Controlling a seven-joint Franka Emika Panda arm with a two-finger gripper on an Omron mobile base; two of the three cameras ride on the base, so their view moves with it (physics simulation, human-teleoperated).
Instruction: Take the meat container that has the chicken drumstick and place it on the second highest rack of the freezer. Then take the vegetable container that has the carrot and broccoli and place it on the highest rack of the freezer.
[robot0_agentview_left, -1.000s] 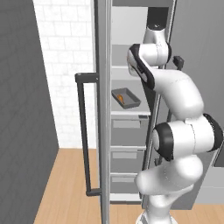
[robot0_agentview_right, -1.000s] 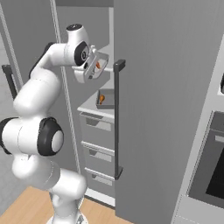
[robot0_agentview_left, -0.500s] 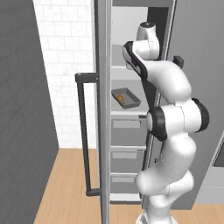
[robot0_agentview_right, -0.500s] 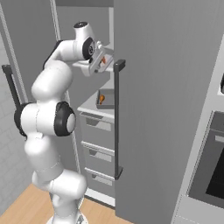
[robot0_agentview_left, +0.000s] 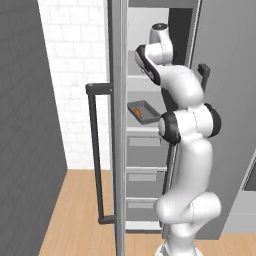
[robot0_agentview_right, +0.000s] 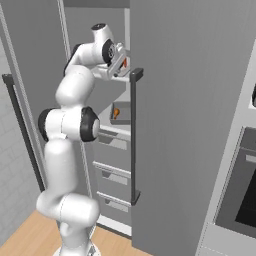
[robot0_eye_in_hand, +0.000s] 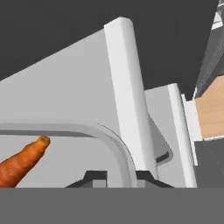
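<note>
— Tall grey freezer door (robot0_agentview_right: 190, 125): matt, like brushed metal, with a smooth dark bar handle (robot0_agentview_right: 134, 135) on it.

— And the floor? Pale wood planks (robot0_agentview_left: 75, 210), satin finish. The wall behind is white brick (robot0_agentview_left: 75, 75), flat and chalky.

— The white robot arm (robot0_agentview_left: 185, 150) looks like glossy plastic — soft highlights on every curve.

— In the hand view, the pale grey container rim (robot0_eye_in_hand: 111, 142) is smooth and matt, and the orange carrot (robot0_eye_in_hand: 22, 162) has a faintly rough skin.

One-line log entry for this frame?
phase: placing | gripper: shut on container rim, carrot inside | height: upper freezer rack | other container: lower shelf
</note>
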